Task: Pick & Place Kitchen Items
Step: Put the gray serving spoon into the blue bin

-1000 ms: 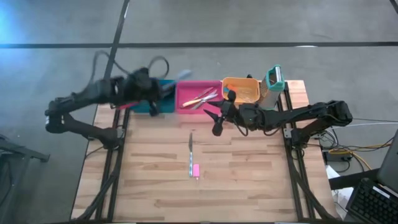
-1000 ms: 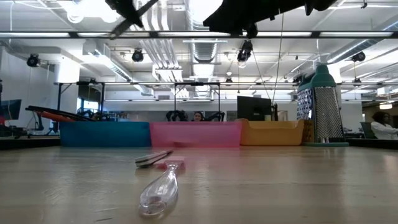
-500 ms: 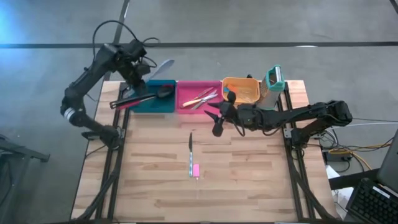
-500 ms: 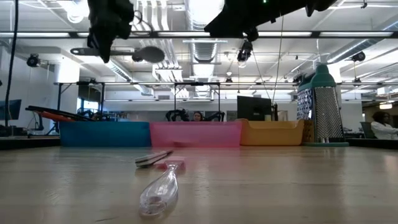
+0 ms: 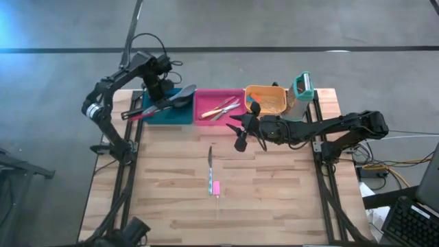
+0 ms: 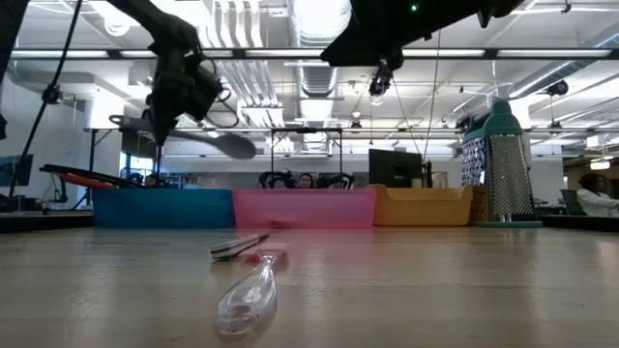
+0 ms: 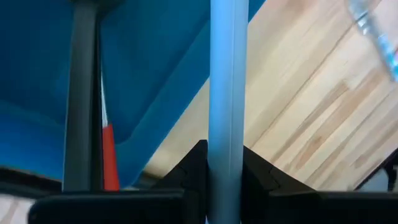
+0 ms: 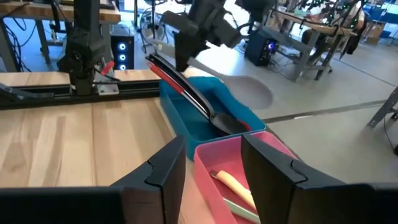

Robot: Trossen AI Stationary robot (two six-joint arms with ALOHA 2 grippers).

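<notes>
Lowered since the frame before, the left tool (image 5: 159, 81) now brings the grey spatula (image 5: 184, 92) down over the teal bin (image 5: 171, 115) at the tabletop's far edge.

Clamped in that tool's fingers is the spatula's pale handle (image 7: 228, 112) (the left wrist view shows it running straight between them), and its rounded head (image 6: 235, 146) hangs above the bin in the low view. Long black and red utensils lie across the teal bin, sticking out past its left side. Beside it the pink bin (image 5: 218, 116) holds cutlery (image 5: 223, 107). A blue-and-white-handled knife (image 5: 211, 171) lies on the bare tabletop (image 5: 274, 192) near its middle. Unchanged, the right tool (image 5: 239, 130) hovers with fingers (image 8: 165, 167) spread and nothing between them, just in front of the pink bin.
</notes>
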